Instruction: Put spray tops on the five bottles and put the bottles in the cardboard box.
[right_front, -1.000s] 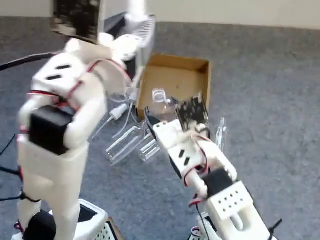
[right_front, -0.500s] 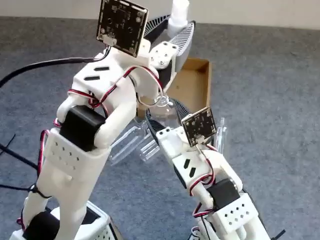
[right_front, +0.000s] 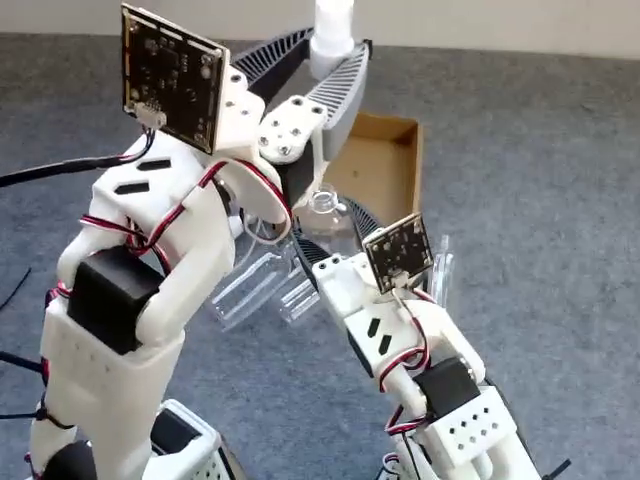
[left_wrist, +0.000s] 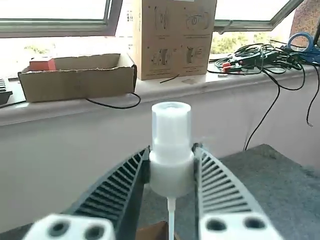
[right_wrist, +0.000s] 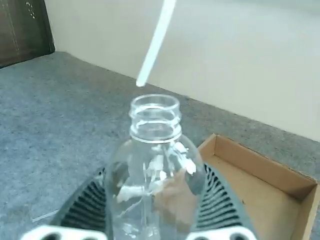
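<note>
Clamping the spray top (left_wrist: 171, 131) by its white collar, the left gripper (left_wrist: 171, 150) is holding it upright, high over the table, with the thin dip tube (right_wrist: 156, 42) hanging down from it. The right gripper (right_wrist: 155, 176) is gripping a clear bottle (right_wrist: 152, 165) around its body, both fingers pressing on it, and is standing it upright just on the near side of the cardboard box (right_front: 383, 160). In the right wrist view the tube's end is hanging just above the bottle mouth (right_wrist: 155, 106), slanting, and seems to be sitting towards the rim rather than over the middle. The step in hand, as I judge it, is threading that tube into the neck. Doing it well is calling for centring the tip over the opening first, then lowering straight, with the bottle being held steady and plumb. A tip catching on the rim could be bending the tube or pushing the bottle aslant. More clear bottles (right_front: 250, 288) are lying on the grey table (right_front: 560, 200), just left of the held one.
</note>
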